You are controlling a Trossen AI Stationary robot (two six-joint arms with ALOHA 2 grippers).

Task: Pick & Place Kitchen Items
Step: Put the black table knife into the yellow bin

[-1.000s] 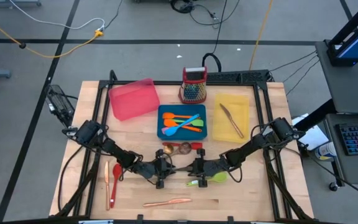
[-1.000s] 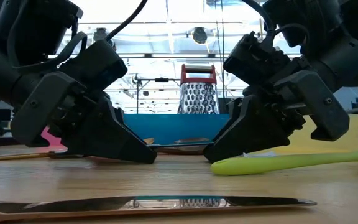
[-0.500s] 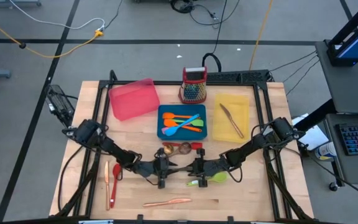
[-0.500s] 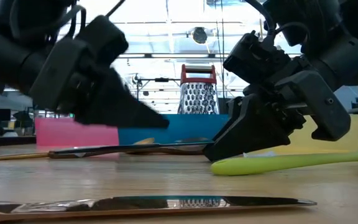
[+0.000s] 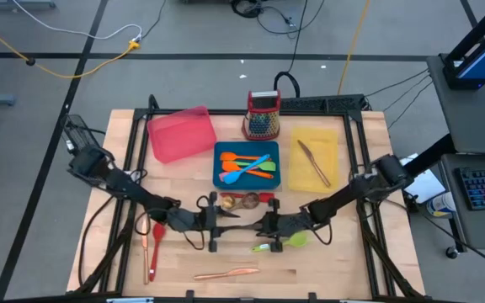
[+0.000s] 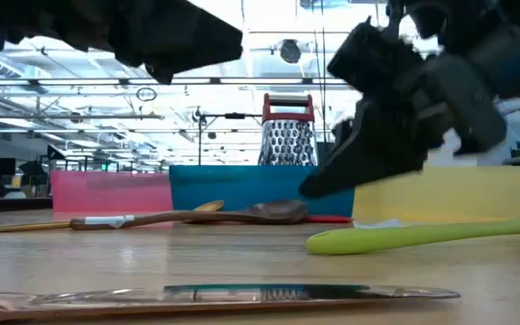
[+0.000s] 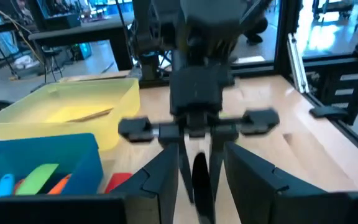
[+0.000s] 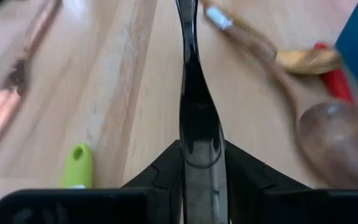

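Observation:
A dark steel utensil [image 8: 188,93] runs between my two grippers over the table's middle front. My right gripper [image 5: 263,225] is shut on it and also shows in the right wrist view [image 8: 197,152] and the low view [image 6: 323,185]. My left gripper [image 5: 212,225] faces it from the table's left and is open. In the left wrist view, its fingers [image 7: 166,180] stand on either side of the utensil's free end [image 7: 199,180], apart from it. In the low view the left gripper [image 6: 179,36] is raised high. My right gripper pinches the steel utensil between its two fingers. The fingers slant down from the table's right and lie along the utensil. The utensil sticks out past the fingertips toward the left gripper, above the table.
Two wooden spoons [image 5: 242,200] and a red piece [image 5: 266,197] lie just behind the grippers. A green utensil [image 5: 286,241], a copper knife [image 5: 226,273] and a red spoon [image 5: 156,240] lie near the front. Pink [image 5: 181,133], blue [image 5: 247,164] and yellow [image 5: 314,156] trays and a grater [image 5: 262,115] stand farther back.
My left gripper has risen off the table. My right gripper has lifted slightly from the table with the steel utensil.

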